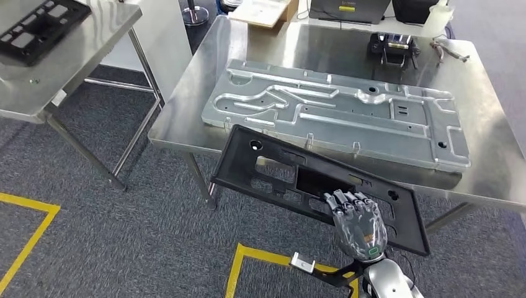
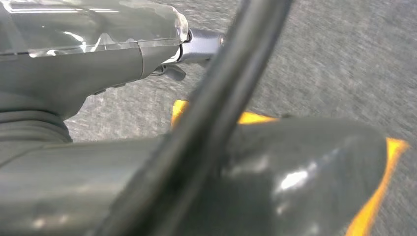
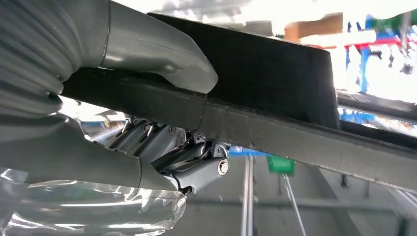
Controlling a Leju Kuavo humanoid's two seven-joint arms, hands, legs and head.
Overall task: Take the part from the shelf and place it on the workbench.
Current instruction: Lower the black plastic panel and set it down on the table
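Observation:
The part is a long black plastic panel (image 1: 242, 164) with several cut-outs. It hangs tilted in the air at the near edge of the steel workbench (image 1: 484, 167), its far edge just over the rim. My right hand (image 1: 358, 225) grips its near long edge from below, towards the panel's right end. In the right wrist view the thumb (image 3: 162, 59) presses on one face of the panel (image 3: 275, 59) and the grey fingers (image 3: 162, 147) curl under the other. My left hand (image 2: 74, 64) hangs over the carpet holding nothing, thumb and fingers apart, with a blurred dark band across the picture.
A large grey metal fixture plate (image 1: 335, 112) covers most of the workbench. Behind it stand a black device (image 1: 392, 48), a cardboard box (image 1: 263, 11) and a white bottle (image 1: 437, 18). A second steel table (image 1: 93, 49) at left carries another black panel (image 1: 37, 28). Yellow tape (image 1: 28, 236) marks the carpet.

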